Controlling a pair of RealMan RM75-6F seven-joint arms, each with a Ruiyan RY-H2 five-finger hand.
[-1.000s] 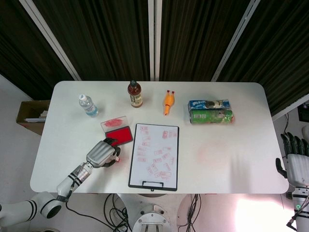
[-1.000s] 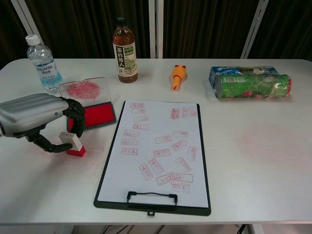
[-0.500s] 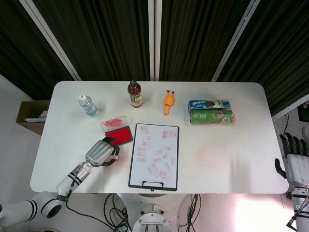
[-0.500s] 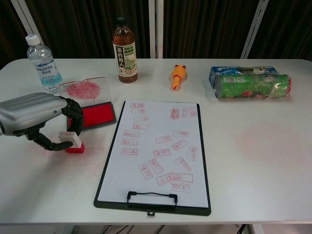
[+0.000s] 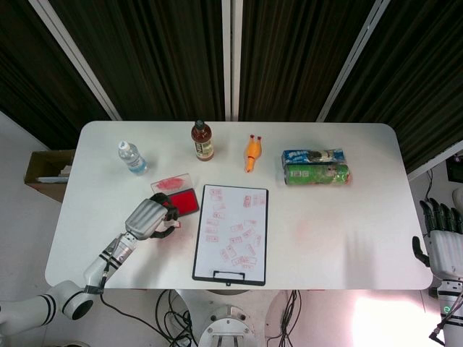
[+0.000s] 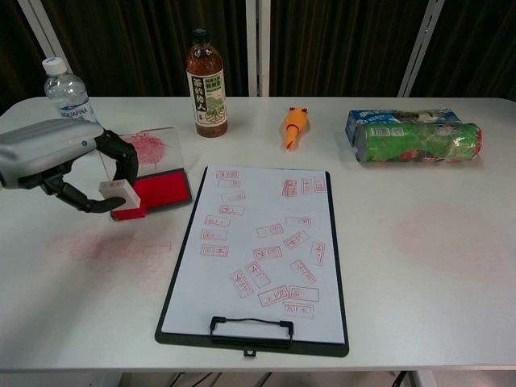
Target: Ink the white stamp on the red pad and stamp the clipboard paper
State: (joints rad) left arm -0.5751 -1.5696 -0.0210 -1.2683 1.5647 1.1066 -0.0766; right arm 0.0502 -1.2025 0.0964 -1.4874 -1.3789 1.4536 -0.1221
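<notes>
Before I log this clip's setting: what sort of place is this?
Probably a robot test lab, not an office: a white table against dark slatted panels, loose cables on the floor beneath, and a staged mix of bottles, snacks and a stamped clipboard.

The white rounded surface (image 6: 419, 266) in front of me carries a black clipboard with stamped white paper (image 6: 258, 258) near its middle. Just left of it lies the open red ink pad with its clear lid (image 6: 161, 189). Along the far edge stand a clear plastic water bottle (image 6: 68, 101), a brown tea bottle (image 6: 205, 85), an orange rubber chicken toy (image 6: 294, 126), and a blue snack box (image 6: 379, 118) touching a green tube can (image 6: 415, 141). Faint red smudges mark the bare top left of the clipboard.
</notes>
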